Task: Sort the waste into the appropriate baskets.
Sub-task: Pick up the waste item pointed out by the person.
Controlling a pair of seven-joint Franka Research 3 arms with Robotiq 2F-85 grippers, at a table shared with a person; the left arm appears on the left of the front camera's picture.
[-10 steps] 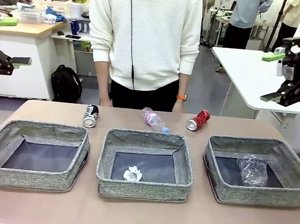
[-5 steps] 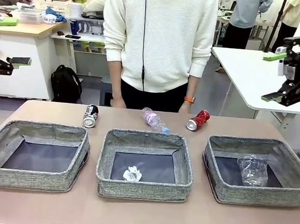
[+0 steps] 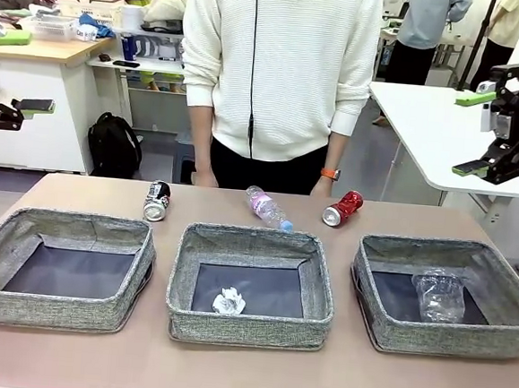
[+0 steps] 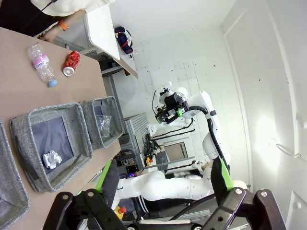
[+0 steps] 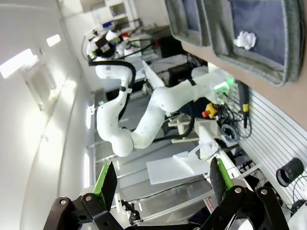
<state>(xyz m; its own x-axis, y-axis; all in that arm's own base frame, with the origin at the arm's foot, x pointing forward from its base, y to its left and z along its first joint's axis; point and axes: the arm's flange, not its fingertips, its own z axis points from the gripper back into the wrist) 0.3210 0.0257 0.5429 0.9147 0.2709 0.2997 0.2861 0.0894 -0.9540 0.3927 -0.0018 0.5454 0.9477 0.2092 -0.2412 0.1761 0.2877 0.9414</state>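
Observation:
At the table's far edge lie a black-and-silver can (image 3: pixel 156 200), a clear bottle (image 3: pixel 268 207) with a pink label, and a red can (image 3: pixel 343 208). In front of them stand three grey baskets in a row: left (image 3: pixel 53 308), middle (image 3: pixel 249 324) and right (image 3: pixel 455 338). A crumpled paper ball (image 3: pixel 229 301) lies in the middle one and a clear plastic cup (image 3: pixel 438 296) in the right one. My left gripper (image 3: pixel 22 71) hangs open high off the table's left side. On the far right my right gripper (image 3: pixel 469 131) is also raised and open. Both are empty.
A person in a white sweater (image 3: pixel 279 61) stands at the far edge, hands down by the table. In the left wrist view the bottle (image 4: pixel 41 67), red can (image 4: pixel 72 63) and baskets show on the left, not between the open fingers. A white side table (image 3: pixel 427 126) stands right.
The person has shifted a little to the right. Both grippers, the cans, bottle and baskets have stayed put.

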